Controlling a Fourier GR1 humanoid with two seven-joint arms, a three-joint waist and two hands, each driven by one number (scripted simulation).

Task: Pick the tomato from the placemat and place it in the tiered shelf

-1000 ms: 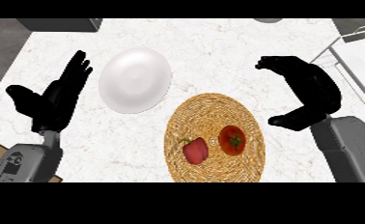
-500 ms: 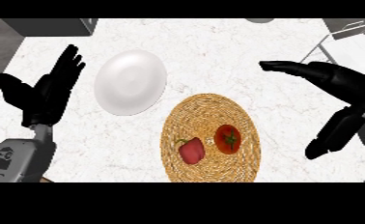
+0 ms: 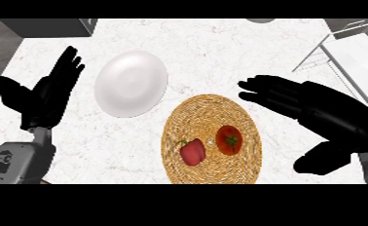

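White marble counter (image 3: 215, 49), seen from steeply above, w/ a dark block at the top-left corner. At the right edge stands the tiered shelf (image 3: 338, 54), thin metal frame w/ pale trays, only partly in view.

Vs. half a sec ago: the right hand (image 3: 309, 108) has swung in toward the middle, fingers now stretched out flat and pointing left, tips just right of the placemat (image 3: 212, 142) and above its right rim; thumb hangs low near the bottom edge. It's open, holding nothing. Before, it sat farther right w/ fingers and thumb spread wider apart. Left hand (image 3: 50, 93) is about where it was, at the left edge, fingers straight and pointing up, open, resting, nothing in it. Plate, mat and food lie the same relative to each other.

Count: 1 white plate (image 3: 131, 84), left of and above the mat; 1 round woven placemat; 1 tomato (image 3: 230, 140) on the mat's right half, green stem up, not touched by either hand; 1 red pepper (image 3: 193, 152) just left of it on the mat, apart from it.

No readable writing or brand anywhere.
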